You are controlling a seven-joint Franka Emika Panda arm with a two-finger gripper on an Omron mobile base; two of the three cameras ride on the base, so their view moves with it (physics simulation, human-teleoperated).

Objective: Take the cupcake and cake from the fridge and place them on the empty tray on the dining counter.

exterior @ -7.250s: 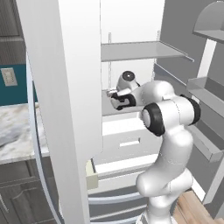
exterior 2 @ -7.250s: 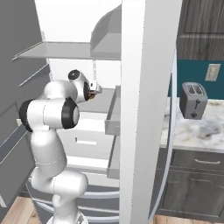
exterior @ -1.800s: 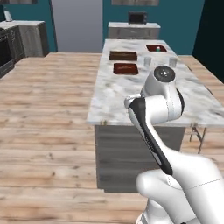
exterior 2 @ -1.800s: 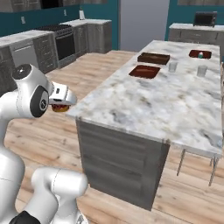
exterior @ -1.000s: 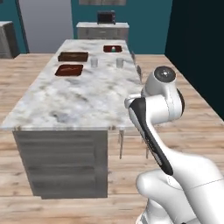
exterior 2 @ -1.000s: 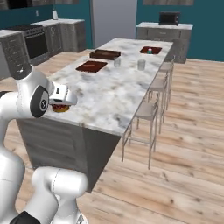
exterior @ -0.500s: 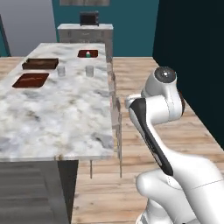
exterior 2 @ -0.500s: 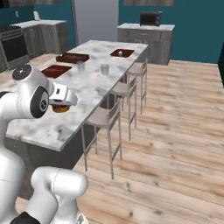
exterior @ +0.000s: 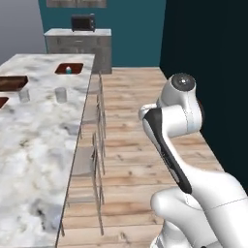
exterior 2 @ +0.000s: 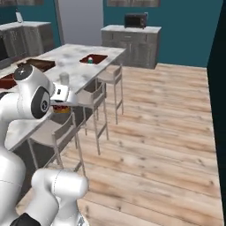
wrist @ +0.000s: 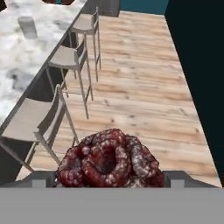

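Stools (wrist: 65, 59) beside counter (exterior: 34, 126), apparently unobstructed

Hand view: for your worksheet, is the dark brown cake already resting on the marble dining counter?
No: the cake sits between the gripper's tips above wooden floor, right of the dining counter.

The marble-topped dining counter (exterior: 34, 160) runs along the left side, with pale-seated stools (exterior: 83, 164) tucked against its right edge. Near its far end sits a flat reddish-brown tray (exterior: 68, 69) holding the cupcake (exterior: 68, 69). Two clear glasses (exterior: 60, 94) stand closer in, and a deeper brown box-like tray (exterior: 10, 83) lies at the left edge. The white arm (exterior: 177, 121) rises at lower right over the wooden floor (exterior: 131, 126). A microwave (exterior: 83, 22) sits on the far wall counter (exterior: 77, 34).
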